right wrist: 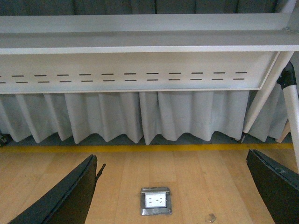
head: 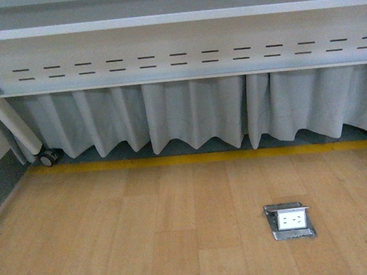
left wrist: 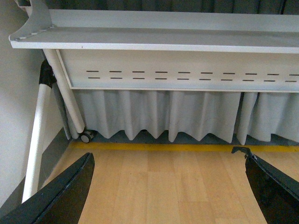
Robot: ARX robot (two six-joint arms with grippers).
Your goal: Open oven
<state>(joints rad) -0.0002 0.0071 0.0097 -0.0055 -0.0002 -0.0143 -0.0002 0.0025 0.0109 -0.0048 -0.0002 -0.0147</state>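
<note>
The oven is out of view in every frame. My left gripper (left wrist: 168, 186) is open and empty; its two black fingers (left wrist: 65, 196) spread wide over bare wooden floor. My right gripper (right wrist: 173, 186) is open and empty too, its fingers (right wrist: 70, 196) wide apart above the floor, with a metal floor socket between them. Neither arm shows in the front view.
A grey table with a slotted front panel (head: 175, 54) and a white skirt curtain (head: 195, 120) stands ahead, behind a yellow floor line (head: 192, 157). Its slanted leg ends in a caster (head: 47, 157). A metal floor socket (head: 290, 221) sits in the floor; it also shows in the right wrist view (right wrist: 155, 201).
</note>
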